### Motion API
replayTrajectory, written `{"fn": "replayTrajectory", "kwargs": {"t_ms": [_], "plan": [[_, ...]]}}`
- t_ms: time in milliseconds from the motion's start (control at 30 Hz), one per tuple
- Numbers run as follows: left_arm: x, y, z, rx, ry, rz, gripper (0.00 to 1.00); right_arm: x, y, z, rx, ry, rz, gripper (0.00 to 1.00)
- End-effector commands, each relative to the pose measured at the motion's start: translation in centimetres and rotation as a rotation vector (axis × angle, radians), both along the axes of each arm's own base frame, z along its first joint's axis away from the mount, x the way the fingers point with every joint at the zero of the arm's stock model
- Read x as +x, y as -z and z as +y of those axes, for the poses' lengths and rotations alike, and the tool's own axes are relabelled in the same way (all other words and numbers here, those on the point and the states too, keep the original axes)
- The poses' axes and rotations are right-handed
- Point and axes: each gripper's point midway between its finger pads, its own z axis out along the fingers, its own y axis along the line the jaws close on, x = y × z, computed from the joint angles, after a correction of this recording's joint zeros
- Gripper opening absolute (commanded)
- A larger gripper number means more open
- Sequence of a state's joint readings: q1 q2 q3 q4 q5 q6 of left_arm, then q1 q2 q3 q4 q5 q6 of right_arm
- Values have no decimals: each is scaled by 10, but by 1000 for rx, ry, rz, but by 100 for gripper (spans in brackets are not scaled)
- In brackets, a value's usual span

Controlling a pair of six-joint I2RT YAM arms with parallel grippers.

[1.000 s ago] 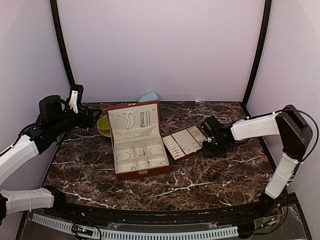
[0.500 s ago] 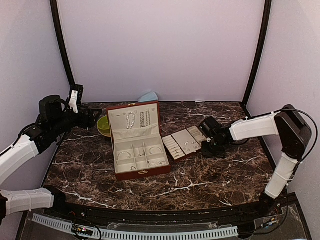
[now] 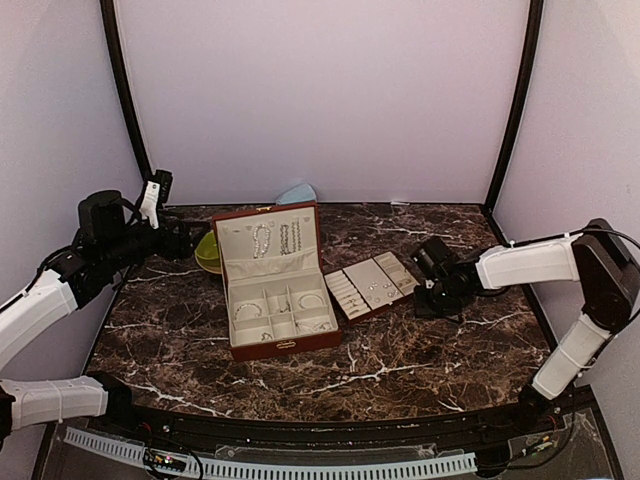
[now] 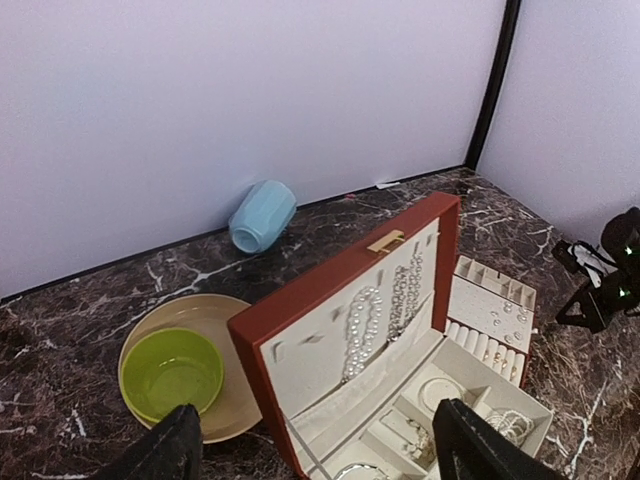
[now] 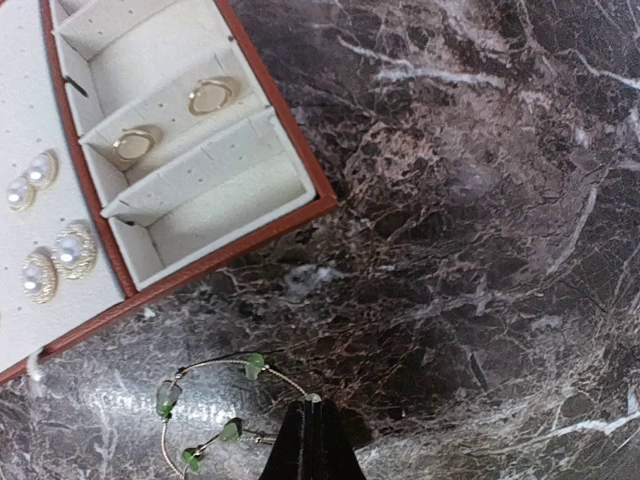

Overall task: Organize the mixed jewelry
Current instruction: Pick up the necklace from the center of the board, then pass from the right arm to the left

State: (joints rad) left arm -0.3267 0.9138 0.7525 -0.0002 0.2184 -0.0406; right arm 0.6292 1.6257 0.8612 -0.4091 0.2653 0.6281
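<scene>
The reddish-brown case (image 3: 275, 345) stands open mid-table with two pearl-like bead strands (image 3: 272, 238) hanging in its lid and bangles (image 3: 250, 310) in its compartments. Its insert tray (image 3: 352, 313) lies to the right, holding pearl earrings (image 5: 60, 255) and gold rings (image 5: 210, 95). Just right of that tray, my right gripper (image 5: 313, 410) is shut on a thin silver bracelet with green beads (image 5: 170, 395), low over the marble. At the back left, my left gripper (image 4: 318, 410) hangs open left of the case's lid and holds nothing.
A green bowl (image 4: 172, 372) sits on a tan plate (image 4: 225, 320) left of the case. A pale blue rounded object (image 4: 262, 214) lies on its side against the back wall. Walls close in the table on three sides.
My right gripper has closed on the green-beaded bracelet and shifted a little right, away from the insert tray. The left arm has barely moved.
</scene>
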Motion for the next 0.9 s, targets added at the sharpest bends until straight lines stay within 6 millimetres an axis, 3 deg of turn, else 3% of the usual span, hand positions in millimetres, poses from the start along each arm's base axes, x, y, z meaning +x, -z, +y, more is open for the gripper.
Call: {"fn": "replayTrajectory", "kwargs": {"t_ms": [0, 100, 233, 333, 367, 400, 433, 467, 500, 533, 567, 600, 667, 700, 767, 867], "plan": [[-26, -7, -44, 16, 228, -54, 82, 7, -27, 9, 89, -27, -93, 0], [-36, -2, -72, 34, 299, -43, 82, 6, -40, 10, 118, -47, -137, 0], [-53, 6, -114, -64, 401, -29, 82, 4, -53, 13, 166, -83, -188, 0], [-55, 23, -144, -88, 449, 9, 82, 1, -63, 19, 205, -124, -212, 0], [-59, 20, -158, -97, 478, -6, 82, 0, -66, 20, 216, -138, -219, 0], [-56, 32, -168, -83, 489, 19, 81, 0, -70, 22, 230, -152, -229, 0], [-61, 26, -183, -93, 522, 0, 81, -2, -77, 26, 252, -171, -244, 0], [-59, 42, -195, -70, 538, 30, 81, -3, -83, 29, 274, -193, -258, 0], [-62, 35, -208, -83, 565, 7, 80, -5, -89, 33, 299, -217, -269, 0], [-60, 50, -218, -68, 577, 35, 80, -7, -95, 37, 323, -241, -282, 0], [-63, 43, -229, -89, 604, 18, 80, -8, -102, 40, 346, -256, -295, 0], [-59, 48, -240, -95, 620, 22, 80, -10, -109, 42, 368, -269, -312, 0], [-62, 60, -255, -107, 660, 54, 80, -14, -121, 47, 408, -298, -336, 0], [-63, 53, -262, -141, 678, 38, 79, -16, -126, 50, 430, -314, -342, 0], [-59, 61, -274, -171, 697, 49, 79, -19, -134, 55, 464, -335, -350, 0], [-59, 56, -290, -219, 734, 23, 79, -22, -144, 60, 503, -355, -355, 0]]}}
